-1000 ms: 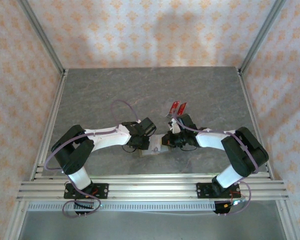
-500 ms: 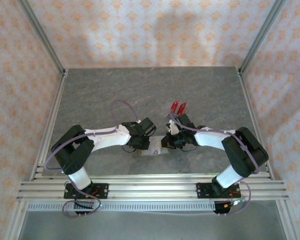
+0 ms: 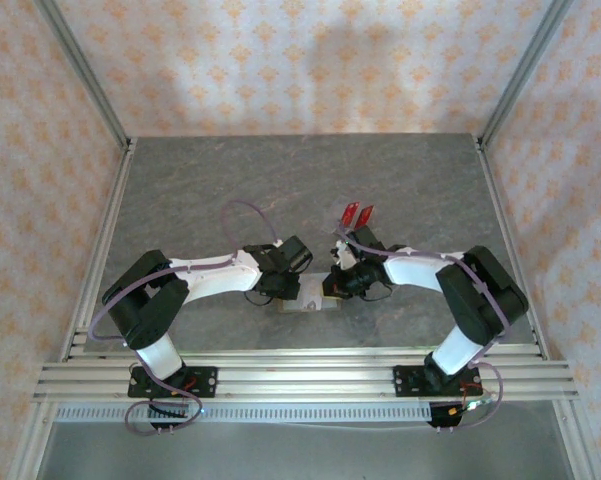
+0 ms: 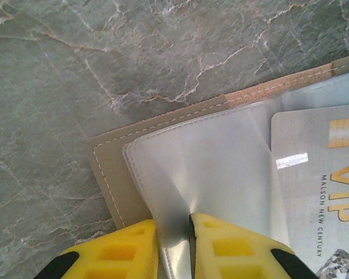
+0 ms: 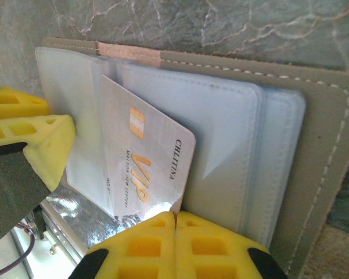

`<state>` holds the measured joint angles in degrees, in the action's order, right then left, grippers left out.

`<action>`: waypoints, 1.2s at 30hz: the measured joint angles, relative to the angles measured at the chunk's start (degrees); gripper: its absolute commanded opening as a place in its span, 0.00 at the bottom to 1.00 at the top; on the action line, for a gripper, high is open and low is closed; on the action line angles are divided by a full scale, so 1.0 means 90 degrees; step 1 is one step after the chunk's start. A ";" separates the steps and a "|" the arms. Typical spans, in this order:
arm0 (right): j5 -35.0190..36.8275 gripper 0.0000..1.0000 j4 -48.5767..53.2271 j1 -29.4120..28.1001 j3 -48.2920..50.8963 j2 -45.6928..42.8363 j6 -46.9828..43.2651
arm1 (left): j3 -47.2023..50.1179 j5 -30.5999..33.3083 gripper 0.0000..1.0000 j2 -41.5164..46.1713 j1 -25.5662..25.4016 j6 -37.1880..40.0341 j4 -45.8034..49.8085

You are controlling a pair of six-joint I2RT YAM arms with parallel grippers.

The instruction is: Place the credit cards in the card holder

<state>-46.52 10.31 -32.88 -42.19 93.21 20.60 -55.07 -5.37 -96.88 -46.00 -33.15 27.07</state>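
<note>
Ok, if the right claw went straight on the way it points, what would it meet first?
Probably the clear sleeves of the wallet: the right claw, shut on a corner of the card, points across them, the card leading. Depth is unclear.

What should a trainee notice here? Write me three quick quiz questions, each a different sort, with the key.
1. True or false: the card holder lies open on the table.
2. The left gripper pinches: A a red card, B a clear sleeve, C a snap stud?
3. Fill in: the gold word on the card at the right gripper is ___.
Key: 1 true; 2 B; 3 VIP.
</note>
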 measured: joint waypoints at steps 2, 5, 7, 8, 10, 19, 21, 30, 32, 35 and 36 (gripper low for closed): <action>0.0002 0.00 0.0070 -0.0010 -0.0083 0.0049 -0.0029 | 0.0002 0.0000 0.20 0.0002 0.0000 0.0027 -0.0012; 0.0000 0.00 0.0182 -0.0017 -0.0214 0.0134 -0.0078 | 0.0005 -0.0005 0.20 0.0002 0.0000 0.0032 -0.0019; 0.0002 0.00 0.0289 -0.0022 -0.0330 0.0206 -0.0136 | 0.0007 -0.0015 0.20 0.0002 0.0000 0.0032 -0.0034; 0.0007 0.00 0.0345 -0.0027 -0.0398 0.0245 -0.0155 | 0.0007 -0.0017 0.20 0.0002 0.0000 0.0032 -0.0044; 0.0017 0.00 0.0459 -0.0027 -0.0517 0.0323 -0.0206 | 0.0012 -0.0017 0.20 0.0002 0.0000 0.0032 -0.0078; 0.0097 0.00 0.0760 -0.0277 -0.0923 0.0566 -0.0311 | 0.0039 -0.0022 0.20 0.0002 0.0000 0.0039 -0.0141; 0.0121 0.00 0.0736 -0.0362 -0.0940 0.0568 -0.0267 | 0.0046 -0.0024 0.20 0.0002 0.0000 0.0039 -0.0165; 0.0160 0.00 -0.0041 -0.0454 -0.0627 0.0568 0.0471 | 0.0175 -0.0027 0.21 0.0100 0.0005 0.0029 -0.0289; 0.0141 0.00 -0.0289 -0.0454 -0.0517 0.0566 0.0682 | 0.0185 -0.0024 0.21 0.0100 0.0005 0.0027 -0.0296; 0.0119 0.00 -0.0682 -0.0454 -0.0345 0.0539 0.0981 | 0.0209 -0.0034 0.23 0.0117 0.0046 0.0022 -0.0316; 0.0119 0.00 -0.0772 -0.0457 -0.0299 0.0520 0.1059 | 0.0223 -0.0034 0.24 0.0131 0.0049 0.0010 -0.0323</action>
<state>-45.45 3.36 -36.99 -44.88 97.89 30.13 -53.06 -5.67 -95.70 -45.56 -33.06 24.16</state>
